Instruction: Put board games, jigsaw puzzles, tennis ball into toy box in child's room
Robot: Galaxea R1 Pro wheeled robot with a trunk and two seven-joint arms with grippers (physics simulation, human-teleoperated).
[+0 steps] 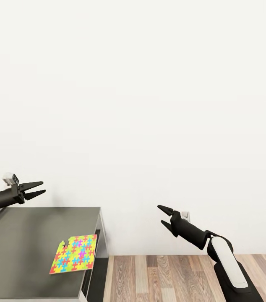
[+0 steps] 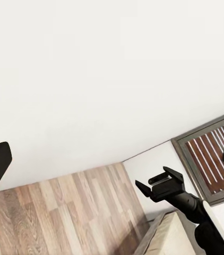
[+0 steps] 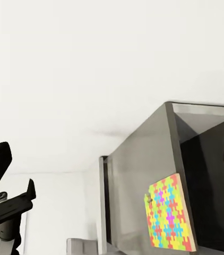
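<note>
1. I see no toy box or other container from here; the one task thing in sight is a jigsaw puzzle (image 1: 74,253), a flat sheet of bright yellow, green, blue, pink and orange interlocking pieces.
2. The jigsaw puzzle lies flat on the dark grey worktop (image 1: 28,239), near the worktop's right edge and towards its front corner. Nothing touches it.
3. In my right wrist view the same jigsaw puzzle (image 3: 170,214) shows on the grey worktop (image 3: 133,180), close to one long edge.
4. My left gripper (image 1: 35,189) hangs above the back part of the worktop, well apart from the jigsaw puzzle. Its jaws stand wide open and hold nothing.
5. My right gripper (image 1: 163,216) is off to the right of the worktop, over the floor, pointing towards the wall. Its jaws are spread wide and empty.
6. In the left wrist view the right gripper (image 2: 160,187) shows with its jaws apart, above the wooden floor (image 2: 64,218).
7. Behind the worktop is a plain white wall (image 1: 133,92). To the right of the worktop the floor (image 1: 166,277) is brown wood plank.
8. The left wrist view also shows a framed slatted panel (image 2: 218,159); I cannot tell what it is.
</note>
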